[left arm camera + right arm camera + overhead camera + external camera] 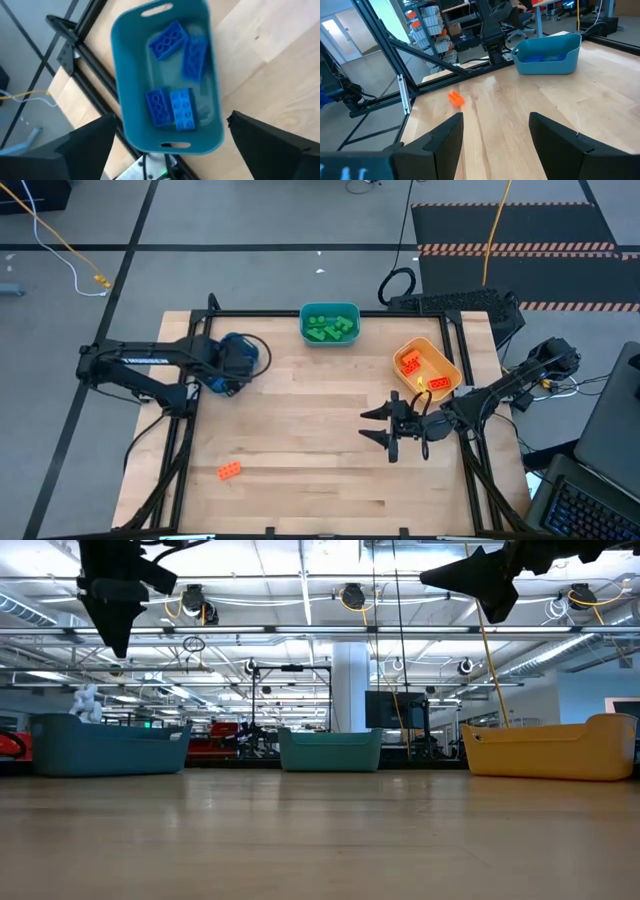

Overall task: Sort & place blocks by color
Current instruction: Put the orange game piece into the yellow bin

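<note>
Blocks nearly sorted — one orange block (229, 471) left on the table (300, 450), right tool (388, 427) released, facing it; left tool (218, 370) released above the blue bin (167, 75).

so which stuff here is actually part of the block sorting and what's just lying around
Part of the job:
- loose orange block on the table
- green blocks in the teal bin
- blue blocks in the blue bin
- orange blocks in the orange-yellow bin
- left gripper, open over the blue bin
- right gripper, open

Just lying about:
- yellow cable on the floor
- black cable
</note>
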Robot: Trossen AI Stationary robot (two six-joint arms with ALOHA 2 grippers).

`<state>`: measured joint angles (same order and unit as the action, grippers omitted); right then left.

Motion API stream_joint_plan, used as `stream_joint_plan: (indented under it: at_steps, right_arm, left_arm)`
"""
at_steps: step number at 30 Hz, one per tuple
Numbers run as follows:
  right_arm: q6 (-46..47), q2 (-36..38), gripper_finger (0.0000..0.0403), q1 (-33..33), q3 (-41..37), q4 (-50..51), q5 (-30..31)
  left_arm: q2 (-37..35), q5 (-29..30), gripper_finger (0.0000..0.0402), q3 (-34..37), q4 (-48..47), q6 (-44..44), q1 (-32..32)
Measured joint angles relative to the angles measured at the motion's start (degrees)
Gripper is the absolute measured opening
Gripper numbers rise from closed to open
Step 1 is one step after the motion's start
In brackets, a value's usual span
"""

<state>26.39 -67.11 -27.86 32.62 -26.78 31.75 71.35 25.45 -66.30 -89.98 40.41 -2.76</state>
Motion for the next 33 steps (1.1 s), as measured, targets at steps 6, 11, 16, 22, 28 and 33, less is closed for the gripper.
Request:
stream_joint_plan:
  at_steps: [6,11,16,22,28,33]
  right_arm:
    - [-0.01,0.0,0.0219,0.0,0.0,0.03,0.0]
    - [-0.02,0.0,0.0219,0.0,0.0,0.16,0.0]
    - [-0.02,0.0,0.0219,0.0,0.0,0.41,0.0]
    - [0.25,0.0,0.0219,0.0,0.0,0.4,-0.02]
    - [1.42,0.0,0.0219,-0.13,0.0,0.46,0.0]
    - [1.42,0.0,0.0219,-1.23,0.0,0.45,0.0]
  left_arm:
    - [0.0,-5.57,0.0335,0.21,0.39,2.52,0.77]
    - [0.0,-14.15,0.029,0.21,2.74,5.51,6.74]
    - [0.0,-19.81,0.0274,0.21,8.3,9.63,16.83]
    - [1.02,-17.71,0.0279,0.21,20.6,15.64,31.61]
    - [6.49,-18.63,0.028,0.21,21.11,22.24,42.35]
    - [12.12,-21.55,0.028,0.24,20.35,23.28,48.16]
